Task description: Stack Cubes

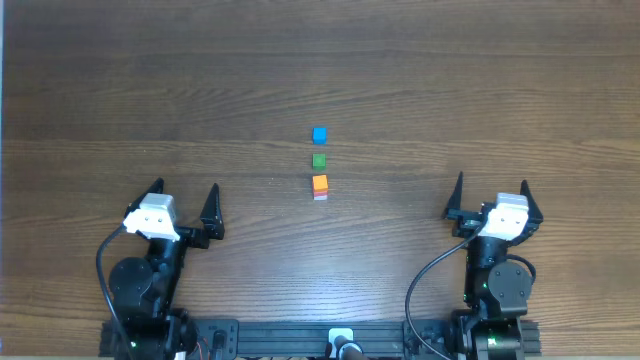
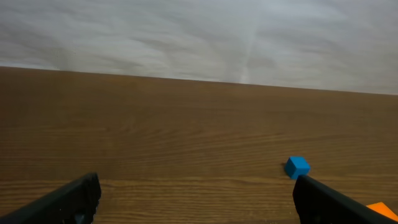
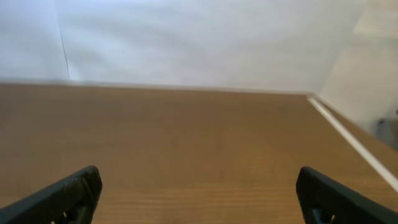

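1. Jaws-wise, spread apart on both sides and gripping nothing: left gripper (image 1: 185, 192) and right gripper (image 1: 492, 186) parked low near the arm bases, either side of the middle, well apart from the cubes.
2. Next out, on the midline of the table (image 1: 100, 80), the orange cube (image 1: 320, 183), nearest of a straight row, with a pale strip (image 1: 320, 196) just under its near edge (another cube beneath, or only a side face: cannot tell).
3. Just beyond, the green cube (image 1: 319, 161), near the orange one but not touching.
4. Farthest out, the blue cube (image 1: 319, 135), likewise set apart from the green; seen also in the left wrist view, ahead on the wood.
5. Step in hand, by the look of it: the very start or close to it, with green and blue lying single on the wood and no pick yet begun.
6. Next move, as a judgement: send one arm in toward the midline, lower parted fingers around a loose cube (green for choice, being next to the orange), square to its faces, close, lift clear, then set down flush on the chosen base. Calls for a narrow, steady approach so as not to nudge the neighbours in so tight a row.
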You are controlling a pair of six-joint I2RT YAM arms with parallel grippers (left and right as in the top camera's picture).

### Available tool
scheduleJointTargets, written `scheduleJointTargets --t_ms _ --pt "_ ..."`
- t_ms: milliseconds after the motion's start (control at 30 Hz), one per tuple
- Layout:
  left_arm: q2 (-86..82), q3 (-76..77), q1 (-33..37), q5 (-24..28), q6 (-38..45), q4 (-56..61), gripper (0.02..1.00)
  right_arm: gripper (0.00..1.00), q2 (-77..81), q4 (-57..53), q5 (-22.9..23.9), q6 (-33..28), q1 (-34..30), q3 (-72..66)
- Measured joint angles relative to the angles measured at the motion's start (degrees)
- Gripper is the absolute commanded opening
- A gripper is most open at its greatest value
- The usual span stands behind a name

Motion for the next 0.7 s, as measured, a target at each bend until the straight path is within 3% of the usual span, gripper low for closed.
scheduleJointTargets --t_ms 100,300,500,700 --pt "0.00 -0.02 0.00 0.00 0.00 0.02 0.996 0.993 -0.04 7.32 -2.56 1.66 0.00 0.04" --pt "0.00 -0.02 0.00 0.02 0.00 0.00 0.998 0.993 6.05 3.10 -4.96 3.87 0.00 7.67" --pt "0.00 -0.02 0.00 0.02 0.02 0.11 0.996 0.993 22.38 -8.48 -6.10 5.14 0.00 27.56" --pt "0.00 -0.04 0.00 0.00 0.15 0.20 0.998 0.993 41.70 -27.10 -8.72 9.20 0.79 51.19"
